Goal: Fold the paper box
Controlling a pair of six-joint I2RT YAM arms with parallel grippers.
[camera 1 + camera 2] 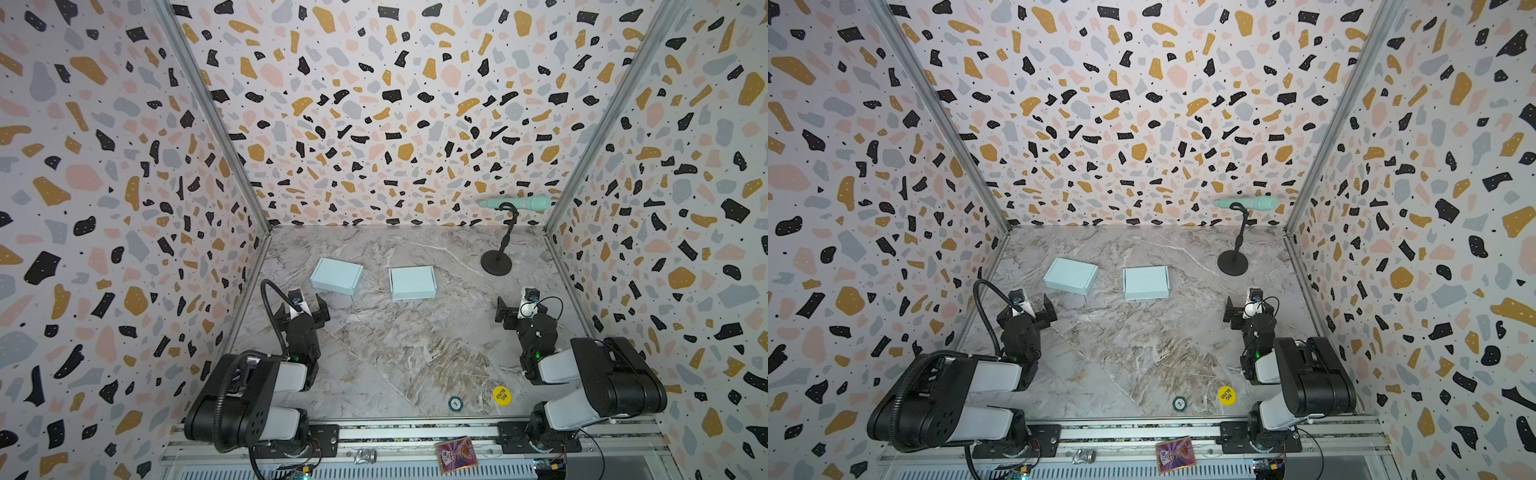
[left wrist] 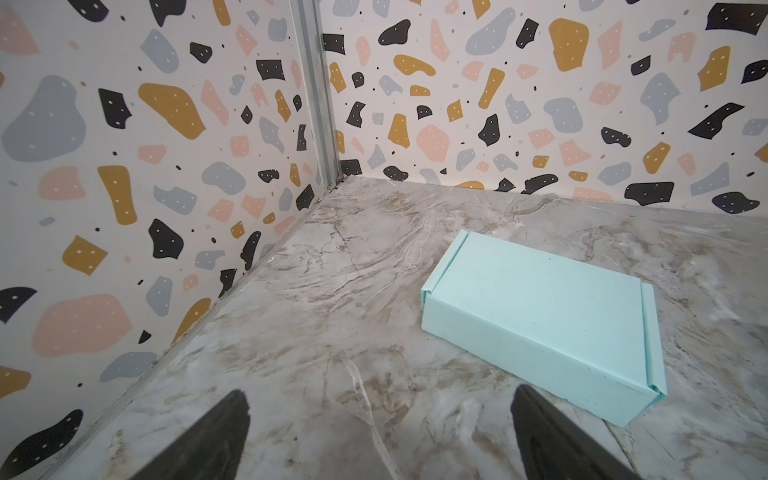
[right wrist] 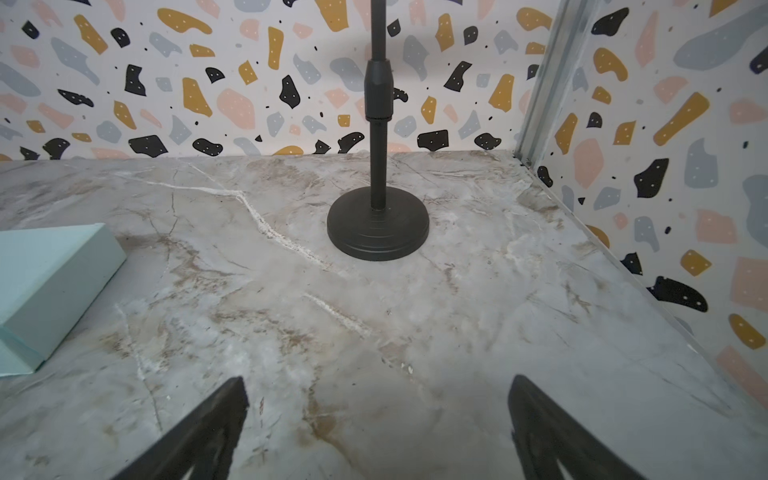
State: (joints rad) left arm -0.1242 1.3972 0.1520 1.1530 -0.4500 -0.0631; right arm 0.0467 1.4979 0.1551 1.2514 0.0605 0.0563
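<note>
My left gripper (image 1: 302,308) is at about 9 o'clock from the middle of the marble table (image 1: 395,357). Its jaws stand wide apart, and in the left wrist view I see only bare table between the two black fingers (image 2: 232,419). My right gripper (image 1: 516,309) is at about 3 o'clock, also spread wide, and it holds nothing.

There are two mint paper boxes, both closed and lying flat on the table, apart from each other. The first paper box (image 1: 336,275) lies at about 11 o'clock from the table's middle, near my left gripper but not touching it; it is turned a little. The second paper box (image 1: 412,282) lies at about 12 o'clock, well apart from my right gripper.

A black microphone stand (image 1: 496,264) stands upright at about 2 o'clock and carries a mint microphone (image 1: 517,203). A yellow disc (image 1: 501,395) lies at about 5 o'clock, close to the near edge, and a small round token (image 1: 455,403) lies just beside it.
</note>
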